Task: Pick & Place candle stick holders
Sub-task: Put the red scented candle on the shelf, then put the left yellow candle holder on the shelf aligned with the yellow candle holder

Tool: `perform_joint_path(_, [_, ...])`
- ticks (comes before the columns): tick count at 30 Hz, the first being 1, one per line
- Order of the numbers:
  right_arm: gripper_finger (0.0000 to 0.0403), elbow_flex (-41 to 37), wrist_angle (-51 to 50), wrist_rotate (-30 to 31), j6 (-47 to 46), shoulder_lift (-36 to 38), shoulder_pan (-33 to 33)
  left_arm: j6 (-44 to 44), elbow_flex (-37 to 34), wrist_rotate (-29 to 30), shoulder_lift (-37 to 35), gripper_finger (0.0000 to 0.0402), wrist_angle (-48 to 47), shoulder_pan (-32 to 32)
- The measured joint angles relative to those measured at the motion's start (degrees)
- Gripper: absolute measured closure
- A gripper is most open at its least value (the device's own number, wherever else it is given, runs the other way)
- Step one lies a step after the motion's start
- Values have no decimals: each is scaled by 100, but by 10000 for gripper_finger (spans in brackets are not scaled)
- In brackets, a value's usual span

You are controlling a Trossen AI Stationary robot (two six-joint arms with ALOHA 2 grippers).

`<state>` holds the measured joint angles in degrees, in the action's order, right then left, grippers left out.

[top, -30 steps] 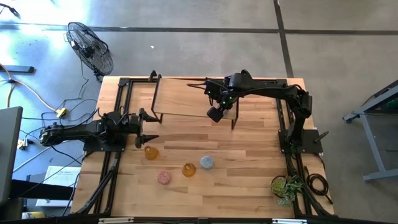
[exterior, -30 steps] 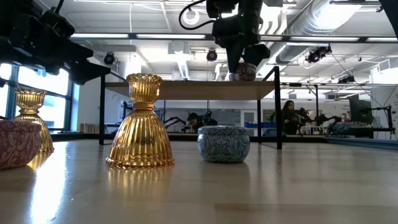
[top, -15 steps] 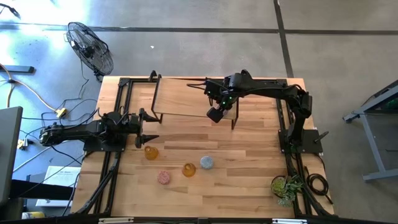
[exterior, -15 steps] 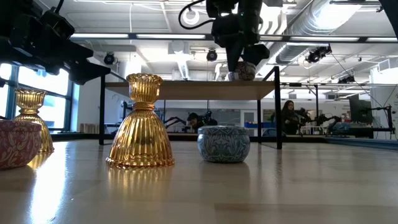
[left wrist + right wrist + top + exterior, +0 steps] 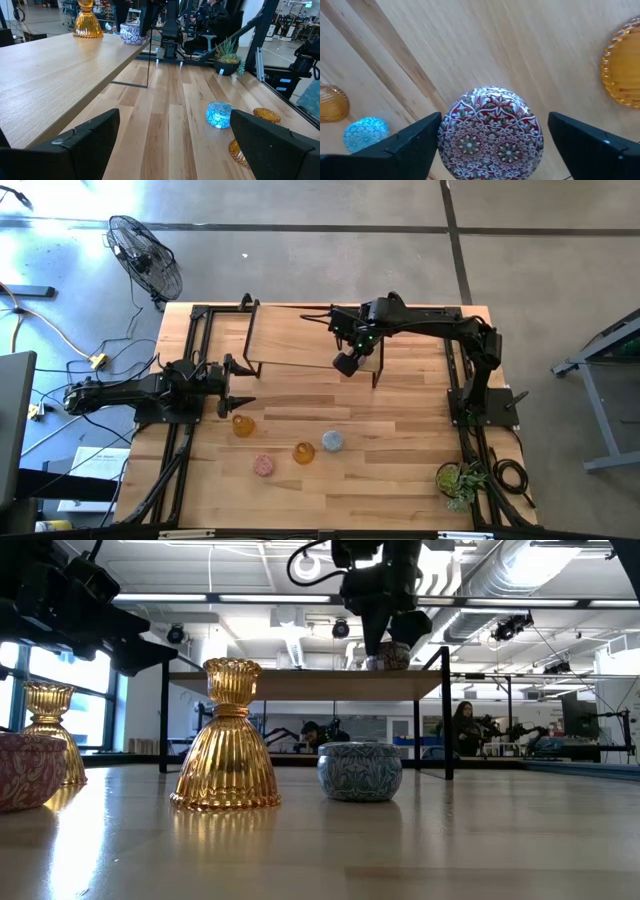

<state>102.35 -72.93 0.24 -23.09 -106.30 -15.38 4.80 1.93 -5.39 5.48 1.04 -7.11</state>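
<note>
- Right gripper is hanging over the raised shelf near its front edge, pointing straight down at the mauve holder.
- Its claw is standing wide: in the right wrist view both fingers are sitting clear of the mauve holder on either side, not touching, so it looks released and resting on the shelf.
- An amber holder is standing just beside it on the shelf.
- To finish this step well, I judge the arm should be lifting straight up with the jaws kept wide, no sideways drift, so neither finger clips the rim nor nudges the amber neighbour.
- Left gripper is waiting at the table's left side, claw wide and empty.
- Still on the table: an amber holder near the left gripper, the pink holder, a second amber holder and the light blue holder.
- Potted plant is sitting well apart at the table corner.
</note>
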Motion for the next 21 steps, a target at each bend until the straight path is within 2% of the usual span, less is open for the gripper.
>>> perform_joint_path(4, [8, 0, -15, 106, 14, 0, -3, 0, 0, 0, 0, 27, 0, 0])
perform_joint_path(16, [4, 0, 99, 335, 146, 84, 7, 0, 0, 0, 0, 27, 0, 0])
perform_joint_path(21, [4, 0, 223, 624, 209, 323, 44, 0, 0, 0, 0, 27, 0, 0])
